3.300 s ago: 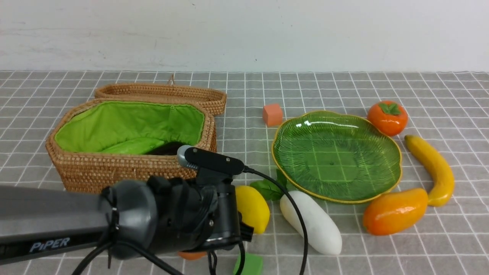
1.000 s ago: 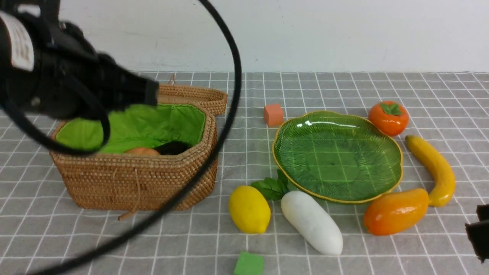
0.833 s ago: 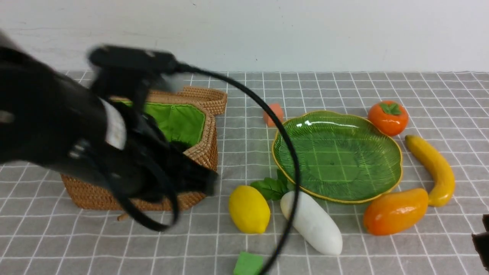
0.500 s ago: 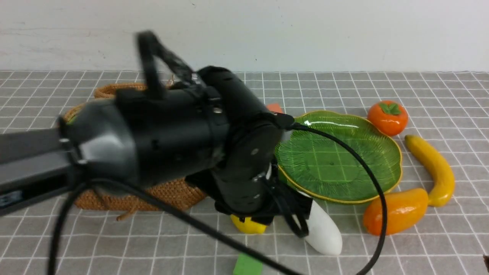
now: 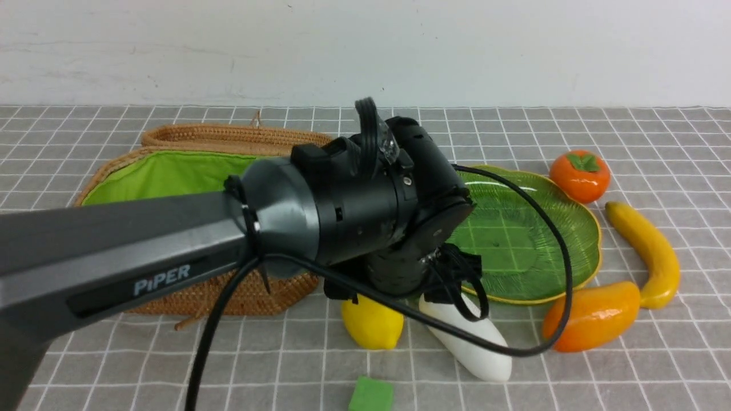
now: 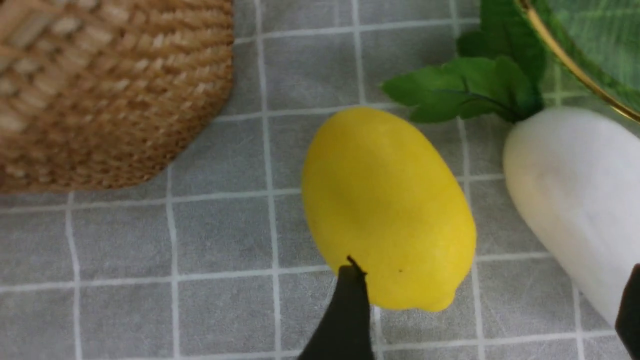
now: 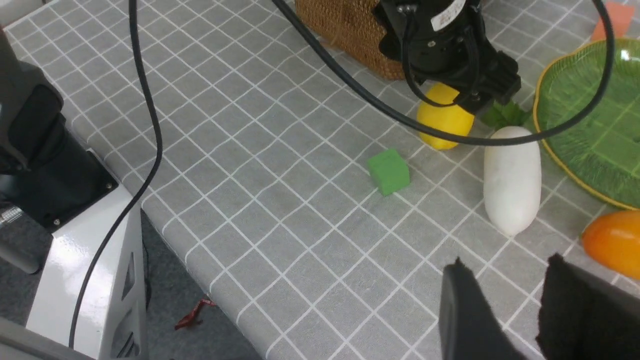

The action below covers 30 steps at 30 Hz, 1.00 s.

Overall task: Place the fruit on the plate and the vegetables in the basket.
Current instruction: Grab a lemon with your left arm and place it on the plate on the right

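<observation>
Lemon between basket edge and radish

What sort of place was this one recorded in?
Probably a lab robot test bench, not a kitchen: a grey white-gridded tablecloth against a bare white wall, a glossy oval yellow toy lemon, and a white metal robot stand at the table's edge.

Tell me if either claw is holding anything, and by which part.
Nothing is held. The left claw hangs open above the lemon; the right claw is open, empty.
</observation>
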Available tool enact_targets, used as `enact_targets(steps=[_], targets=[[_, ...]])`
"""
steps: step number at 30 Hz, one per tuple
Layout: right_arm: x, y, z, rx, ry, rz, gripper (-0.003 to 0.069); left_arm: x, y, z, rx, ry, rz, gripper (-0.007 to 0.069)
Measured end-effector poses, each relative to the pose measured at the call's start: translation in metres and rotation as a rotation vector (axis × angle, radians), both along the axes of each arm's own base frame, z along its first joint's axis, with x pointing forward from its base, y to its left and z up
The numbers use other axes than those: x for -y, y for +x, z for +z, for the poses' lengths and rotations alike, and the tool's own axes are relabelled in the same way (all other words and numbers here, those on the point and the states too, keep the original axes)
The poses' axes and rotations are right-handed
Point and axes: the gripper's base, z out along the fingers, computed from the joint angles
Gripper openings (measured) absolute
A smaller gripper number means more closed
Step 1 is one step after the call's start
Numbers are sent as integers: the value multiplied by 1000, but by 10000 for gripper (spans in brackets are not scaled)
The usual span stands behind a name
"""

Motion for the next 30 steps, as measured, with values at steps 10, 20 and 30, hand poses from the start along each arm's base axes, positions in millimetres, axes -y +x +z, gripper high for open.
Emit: enact_targets(steps=[10, 20, 30], targets=[[9, -9, 0, 49, -21, -44, 233, -8, 17, -23, -76, -28, 133, 584], [7, -13, -1, 51, 1, -13, 233, -6, 23, -45, -80, 28, 128, 585], [3, -14, -22, 24, -14, 45, 235, -2, 30, -61, -64, 66, 107, 587]])
